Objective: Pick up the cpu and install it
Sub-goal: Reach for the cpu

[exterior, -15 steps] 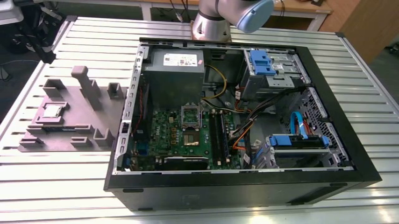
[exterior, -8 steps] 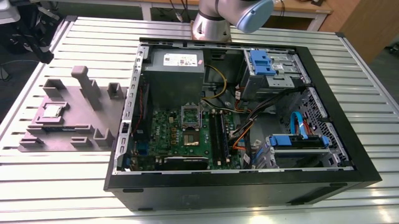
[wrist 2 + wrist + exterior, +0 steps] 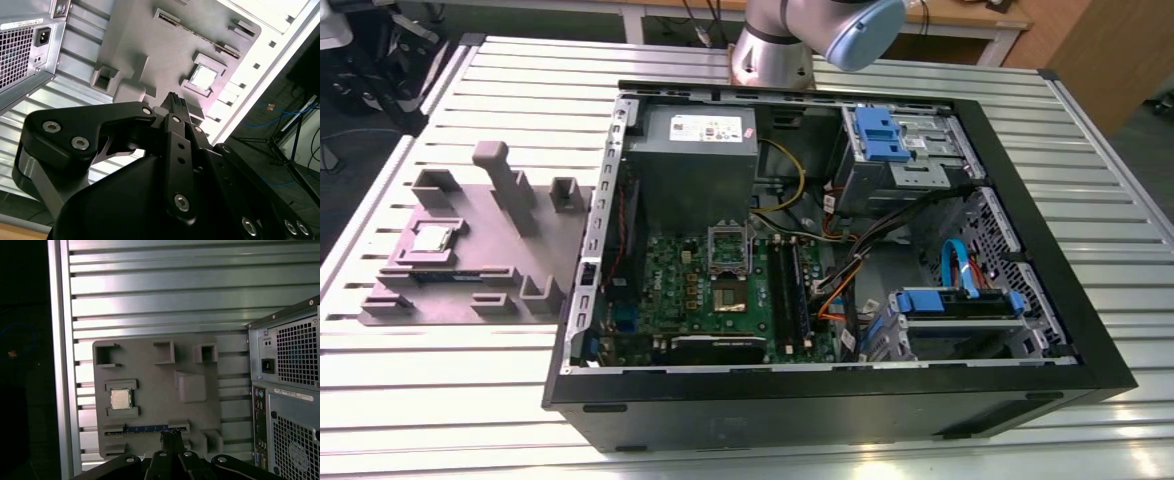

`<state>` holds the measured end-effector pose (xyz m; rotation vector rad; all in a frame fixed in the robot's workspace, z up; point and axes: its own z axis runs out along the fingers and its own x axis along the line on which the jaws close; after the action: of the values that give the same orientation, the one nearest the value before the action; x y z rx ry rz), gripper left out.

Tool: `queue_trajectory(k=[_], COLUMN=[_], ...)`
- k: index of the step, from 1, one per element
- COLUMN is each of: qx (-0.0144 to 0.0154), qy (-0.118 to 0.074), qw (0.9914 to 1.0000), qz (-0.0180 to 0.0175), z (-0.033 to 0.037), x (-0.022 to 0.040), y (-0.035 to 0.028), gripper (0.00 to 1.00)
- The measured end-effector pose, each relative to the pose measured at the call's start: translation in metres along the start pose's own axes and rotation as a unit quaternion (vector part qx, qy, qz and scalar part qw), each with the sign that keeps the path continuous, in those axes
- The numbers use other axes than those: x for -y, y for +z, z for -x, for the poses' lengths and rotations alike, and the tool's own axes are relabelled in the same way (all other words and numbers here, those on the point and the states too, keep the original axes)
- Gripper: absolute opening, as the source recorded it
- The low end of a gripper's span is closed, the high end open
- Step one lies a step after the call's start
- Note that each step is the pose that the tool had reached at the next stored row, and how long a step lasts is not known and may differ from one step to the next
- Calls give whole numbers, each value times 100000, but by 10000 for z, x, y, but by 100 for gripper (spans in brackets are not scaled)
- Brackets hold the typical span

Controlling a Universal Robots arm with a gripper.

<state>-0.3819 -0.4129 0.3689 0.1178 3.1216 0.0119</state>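
Silver slats make up the table (image 3: 467, 400), and it runs wide and flat under everything. At the exterior view's left, the table edge drops off to a dark floor (image 3: 347, 150). A bare strip of slats lies next to that edge.

Next comes a grey tray (image 3: 520, 250) with bumps and pockets. The cpu (image 3: 431, 238) lies flat in a square pocket on the tray, on the side near the table edge. It shows as a shiny little square in both wrist views (image 3: 204, 77) (image 3: 120, 399). Nothing touches it, and the space above it is open.

The gripper (image 3: 171, 436) hangs over the tray's rim, apart from the cpu. Its two black fingers (image 3: 175, 102) are pressed together with nothing between them.

The tray's other side sits just beside the open computer case (image 3: 854, 410). A green board (image 3: 680, 285) lies inside the case. The arm (image 3: 787, 40) stands behind the case. More bare slats run past the case at the exterior view's right.
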Motion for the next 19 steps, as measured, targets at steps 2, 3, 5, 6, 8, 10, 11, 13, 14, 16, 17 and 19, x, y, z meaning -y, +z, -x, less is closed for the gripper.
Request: queue_trajectory(k=[2,3,5,6,8,10,11,13,14,16,17,19], qx=[0,1,3,-2,4,4,0,0,0,0,0,4], qy=[4,0,2,4,3,3,3,3,4,4,2,1], qw=[100000,100000,100000,100000,100000,100000,100000,100000,100000,100000,100000,100000], qz=[2,1,2,-1,4,3,1,1,1,1,1,3], z=[-8,-11,-16,-19,-24,-28,-30,-35,-36,-40,-42,-46], x=[0,1,1,1,2,2,2,2,3,3,3,3], y=[1,1,2,1,3,3,3,3,4,4,4,5], gripper=[10,10,10,10,10,10,10,10,10,10,10,10])
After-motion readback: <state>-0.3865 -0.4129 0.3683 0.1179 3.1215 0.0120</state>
